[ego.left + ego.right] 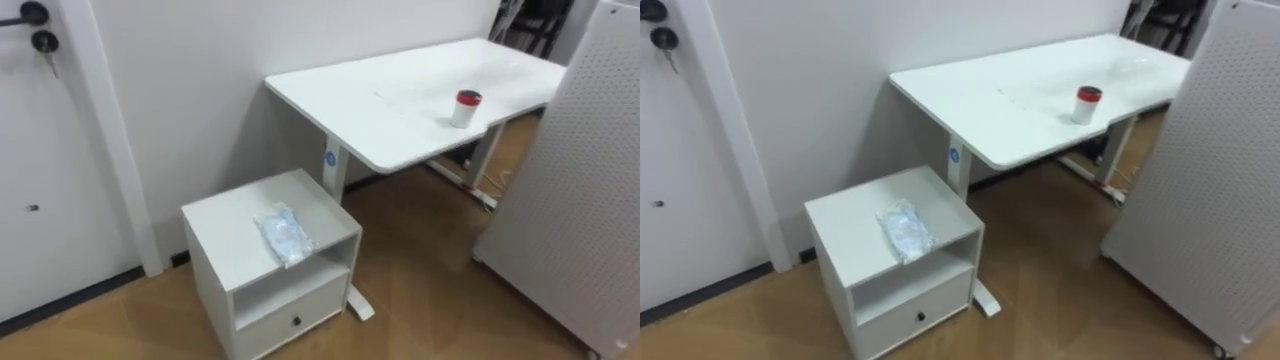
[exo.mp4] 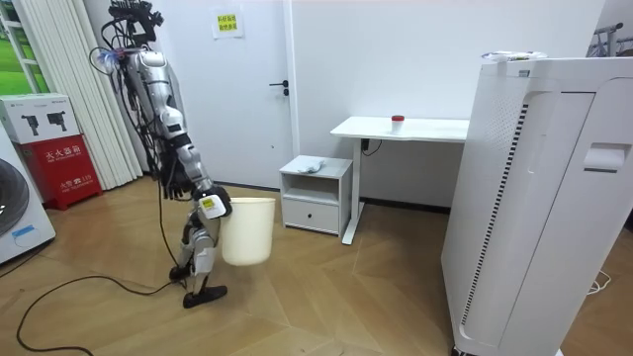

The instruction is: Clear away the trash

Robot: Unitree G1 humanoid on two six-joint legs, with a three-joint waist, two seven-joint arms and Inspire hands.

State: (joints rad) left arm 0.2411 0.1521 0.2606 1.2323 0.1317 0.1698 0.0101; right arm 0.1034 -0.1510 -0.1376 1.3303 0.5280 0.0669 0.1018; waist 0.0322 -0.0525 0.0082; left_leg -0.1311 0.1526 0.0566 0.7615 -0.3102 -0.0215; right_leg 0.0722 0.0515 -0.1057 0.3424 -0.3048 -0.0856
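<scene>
- Garbage: a crumpled clear plastic bag (image 1: 284,236) lies on top of the white cube-shaped cabinet (image 1: 220,225), toward its near right edge. Its long axis runs far-left to near-right.
- Robot: the right hand (image 2: 210,206) sits at the rim of a cream plastic bin (image 2: 247,232) carried low in front. Its grip is closed on the rim.
- Relation: the bag lies ahead, well apart from the hand. An approach probably precedes any reach.

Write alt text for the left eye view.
A crumpled clear plastic wrapper lies on a small white cabinet with an open shelf and a drawer. To its right a white desk bears a red-lidded cup; a perforated white panel stands at right, a door at left.
</scene>
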